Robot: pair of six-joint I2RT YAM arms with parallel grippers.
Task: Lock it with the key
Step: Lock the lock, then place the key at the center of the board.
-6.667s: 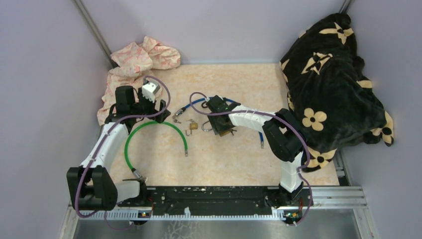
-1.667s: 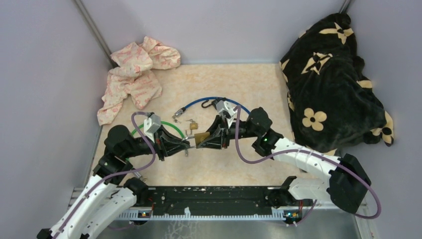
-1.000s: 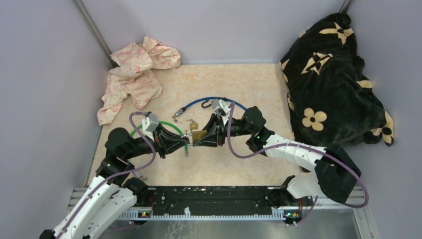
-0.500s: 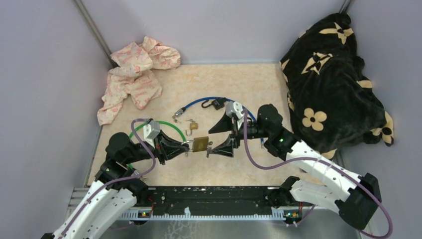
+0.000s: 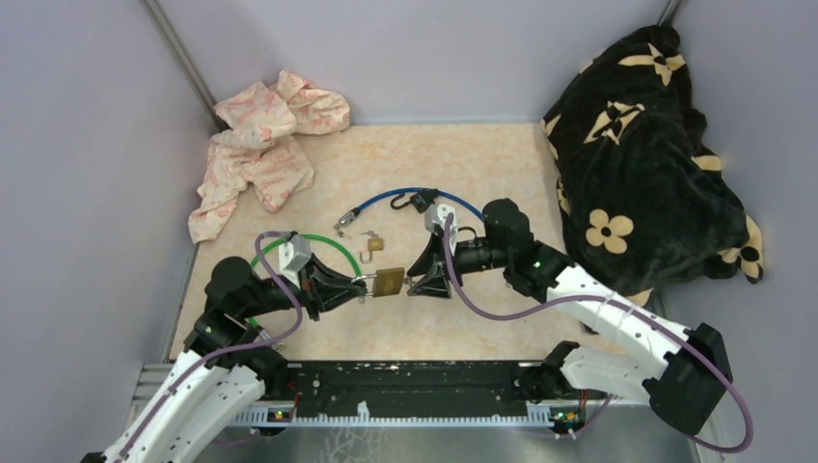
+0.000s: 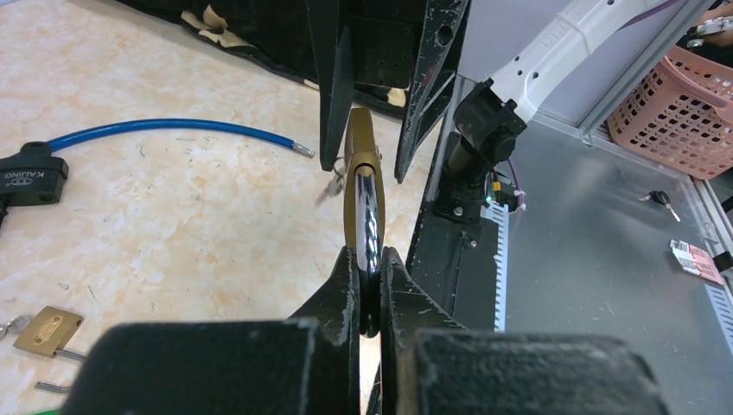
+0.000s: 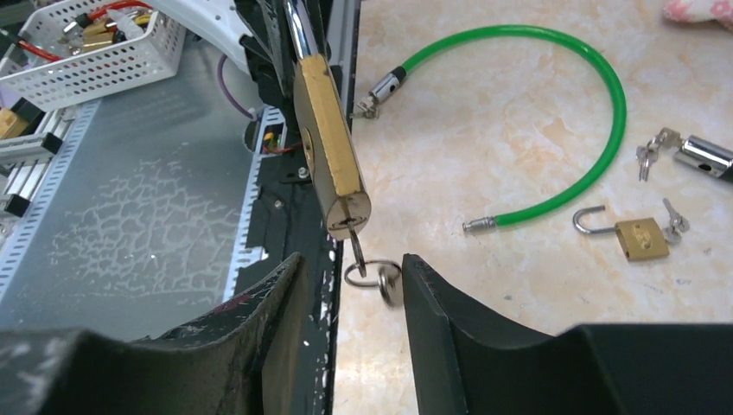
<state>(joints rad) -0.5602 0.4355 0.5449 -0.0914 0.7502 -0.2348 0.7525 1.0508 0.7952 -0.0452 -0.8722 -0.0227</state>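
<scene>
the left pincer is clamped together on the chrome shackle of a large brass padlock, holding it in the air over the near part of the pale marbled bench, with the body pointing towards the other arm. a small silver key sits in the keyhole at the padlock's free end, and a wire key ring hangs from it. the right pincer has its jaws apart, one on each side of that key ring, and no firm hold on it shows. so the padlock is picked up and presented, and the key looks seated in the cylinder. what seems left is for the right pincer to close on the key's head or ring, turn it, and get the shackle latched. whether the shackle is pushed home or sprung out cannot be told, since the left fingers cover part of it. a smaller brass padlock with its shackle open, a green cable and a blue cable lock lie on the bench, apart from both pincers.
</scene>
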